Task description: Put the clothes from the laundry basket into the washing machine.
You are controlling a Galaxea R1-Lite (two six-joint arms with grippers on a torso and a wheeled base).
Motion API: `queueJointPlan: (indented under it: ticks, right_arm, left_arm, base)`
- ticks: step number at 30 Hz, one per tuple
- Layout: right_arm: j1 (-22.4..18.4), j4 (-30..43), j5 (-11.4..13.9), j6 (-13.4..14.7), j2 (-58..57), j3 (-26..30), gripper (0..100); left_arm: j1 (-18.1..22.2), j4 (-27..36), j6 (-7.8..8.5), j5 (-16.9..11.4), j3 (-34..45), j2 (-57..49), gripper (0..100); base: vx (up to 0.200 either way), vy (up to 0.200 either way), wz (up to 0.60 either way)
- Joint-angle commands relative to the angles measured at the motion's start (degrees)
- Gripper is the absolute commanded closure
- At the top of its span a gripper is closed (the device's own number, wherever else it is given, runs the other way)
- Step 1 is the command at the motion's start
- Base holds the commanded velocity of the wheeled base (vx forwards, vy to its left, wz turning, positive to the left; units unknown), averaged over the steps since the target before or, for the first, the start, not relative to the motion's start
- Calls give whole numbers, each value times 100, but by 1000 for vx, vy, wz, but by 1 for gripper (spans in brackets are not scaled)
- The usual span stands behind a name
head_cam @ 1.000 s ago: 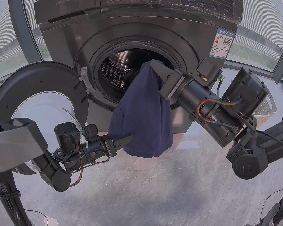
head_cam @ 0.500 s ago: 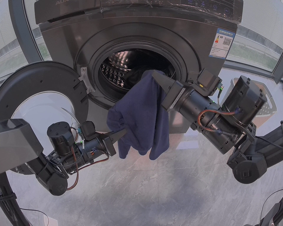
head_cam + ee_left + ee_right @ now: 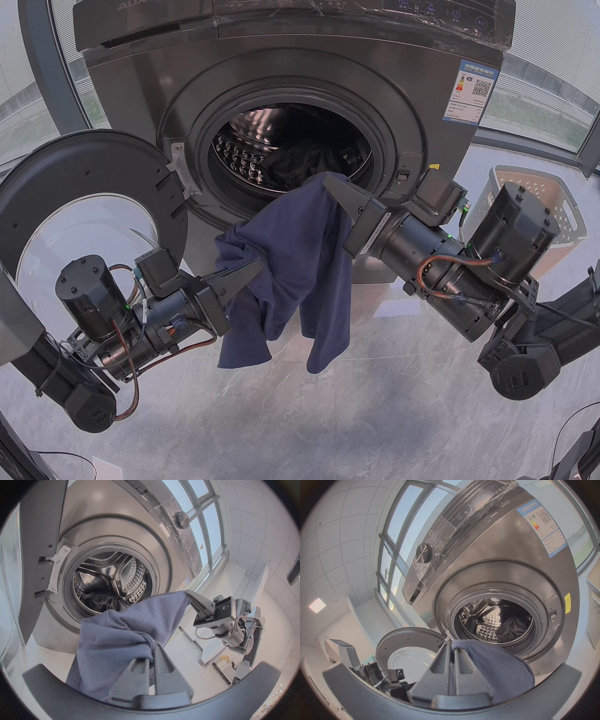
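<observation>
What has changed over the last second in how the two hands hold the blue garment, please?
The right hand sank lower; the left hand rose, bringing the two grips on the blue garment closer together. The left has closed on it and the right still holds it; the door stays open, dark clothing in the drum.

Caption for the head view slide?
Left hand and right hand hold a navy garment before the open washing machine.

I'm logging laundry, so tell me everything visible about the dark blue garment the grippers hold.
The dark blue garment looks like soft, matte knit fabric, crumpled and creased. It hangs stretched between the left gripper, shut on a bunched fold, and the right gripper, shut on its higher edge. It is in front of the washing machine opening, outside the drum. Two loose ends dangle below.
</observation>
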Motion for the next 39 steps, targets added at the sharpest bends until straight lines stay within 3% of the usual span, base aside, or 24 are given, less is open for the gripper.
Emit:
queueJointPlan:
  ticks: [1, 2, 9, 12, 19, 24, 33, 39]
  right_arm:
    - [-79, -4, -4, 0, 55, 3, 100]
    - [-149, 4, -4, 0, 99, 12, 0]
    - [-413, -84, 5, -97, 477, 425, 0]
    - [-352, -453, 75, -343, 608, 1066, 0]
    - [-334, -945, 295, -677, 1021, 1743, 0]
    - [-325, -1376, 339, -915, 1259, 1761, 0]
    - [-193, -1384, 348, -932, 1320, 1690, 0]
    - [167, -1384, 400, -923, 1566, 1576, 0]
  left_arm:
    - [-30, -43, 5, 1, 124, -295, 100]
    - [-39, -60, -4, 1, 141, -401, 100]
    - [-57, 28, -30, 10, -79, -682, 100]
    - [-57, 36, -30, 151, -254, -647, 100]
    - [-180, 221, -30, 353, -641, -603, 100]
    - [-188, 432, -30, 476, -896, -603, 100]
    - [-241, 1074, -13, 652, -1590, -682, 100]
    - [-399, 1416, 14, 872, -1995, -664, 100]
  base:
    - [0, 0, 0]
    - [0, 0, 0]
    - [0, 0, 0]
    - [0, 0, 0]
    - [0, 0, 0]
    - [0, 0, 0]
    - [0, 0, 0]
    - [0, 0, 0]
